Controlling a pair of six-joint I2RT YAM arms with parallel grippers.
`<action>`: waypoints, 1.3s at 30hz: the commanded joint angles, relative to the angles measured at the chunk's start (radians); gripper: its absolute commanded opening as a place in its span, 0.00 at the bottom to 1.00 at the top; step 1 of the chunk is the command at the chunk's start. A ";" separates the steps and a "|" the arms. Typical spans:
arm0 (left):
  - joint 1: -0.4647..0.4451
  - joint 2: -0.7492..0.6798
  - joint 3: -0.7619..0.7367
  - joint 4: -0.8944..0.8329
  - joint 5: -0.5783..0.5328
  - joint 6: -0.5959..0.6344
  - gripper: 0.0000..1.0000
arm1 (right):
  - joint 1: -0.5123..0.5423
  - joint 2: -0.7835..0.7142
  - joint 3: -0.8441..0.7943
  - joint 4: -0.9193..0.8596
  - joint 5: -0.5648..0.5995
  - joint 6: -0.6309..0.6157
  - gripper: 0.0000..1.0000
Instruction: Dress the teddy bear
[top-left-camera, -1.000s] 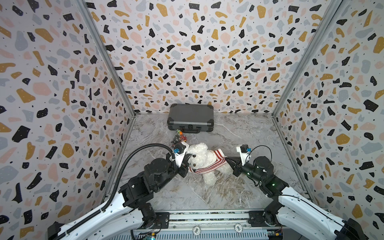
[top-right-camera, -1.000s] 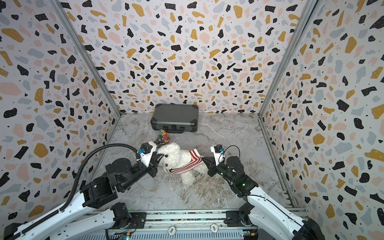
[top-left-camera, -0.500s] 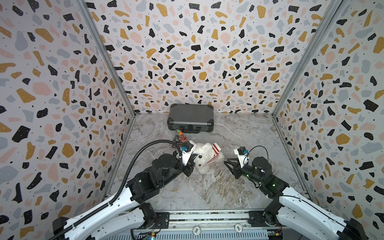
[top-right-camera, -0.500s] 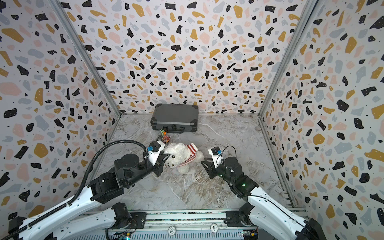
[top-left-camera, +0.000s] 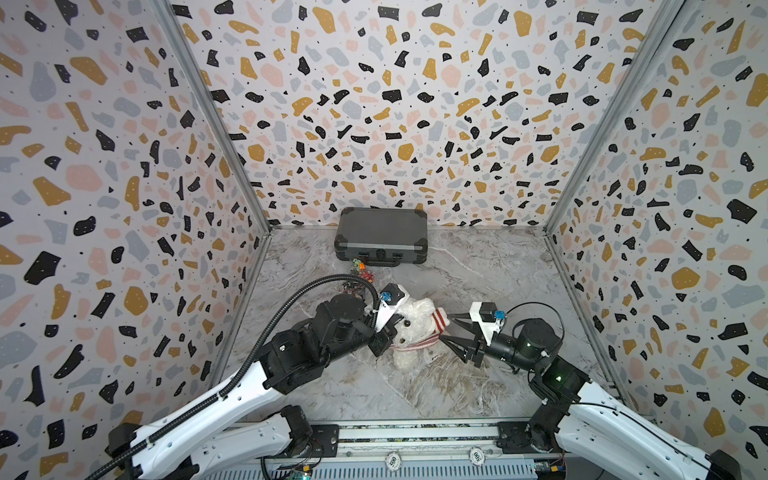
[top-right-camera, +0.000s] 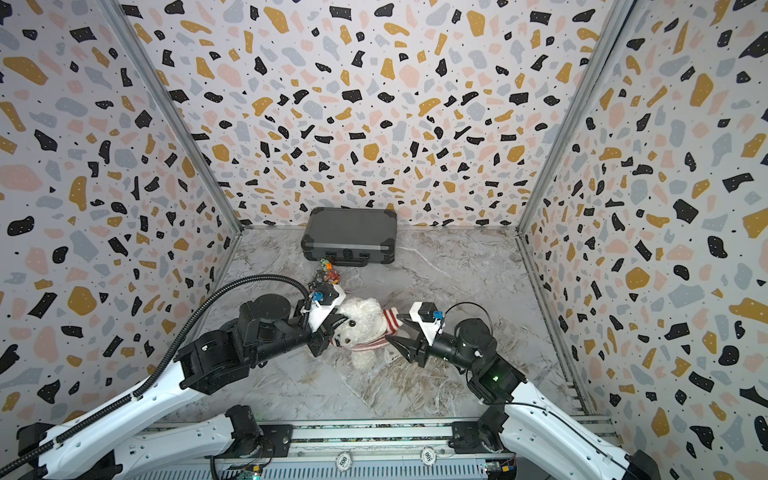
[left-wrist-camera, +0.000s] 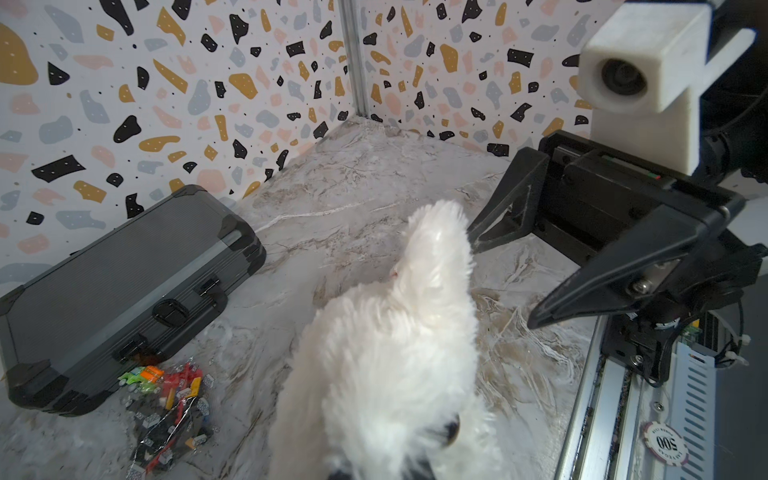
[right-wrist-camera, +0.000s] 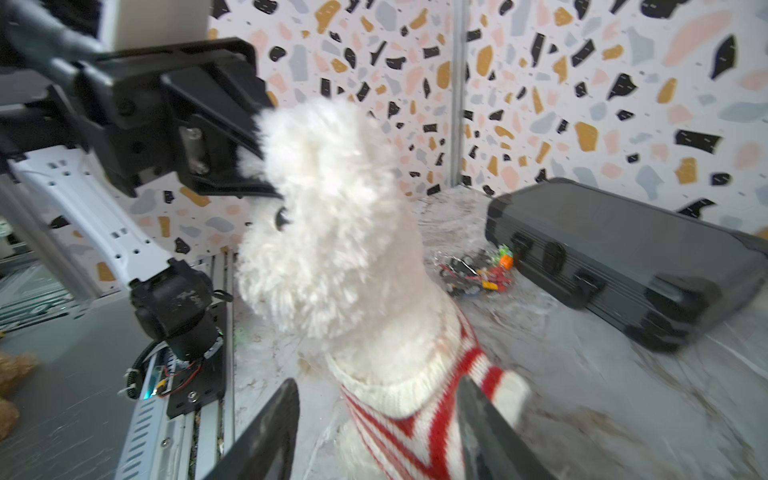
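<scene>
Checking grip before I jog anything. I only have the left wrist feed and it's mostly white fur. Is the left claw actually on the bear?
Observer: Yes. The right wrist view shows the left claw shut on the teddy bear at its head, beside the eye.
Operator: Sweater on? I can't make out fabric.
Observer: The striped sweater sits around its neck and torso, with one sleeve sticking out.
Operator: Right claw gripping it?
Observer: No. The right claw is open, jaws either side of the sweatered torso.
</scene>
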 joint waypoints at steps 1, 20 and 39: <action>0.003 0.010 0.043 -0.010 0.075 0.036 0.00 | 0.034 0.029 0.036 0.102 -0.098 -0.051 0.63; 0.004 0.031 0.092 -0.033 0.203 0.069 0.00 | 0.117 0.123 0.082 0.194 -0.044 -0.113 0.40; 0.004 0.042 0.120 -0.052 0.221 0.084 0.00 | 0.117 0.165 0.070 0.187 0.093 -0.129 0.60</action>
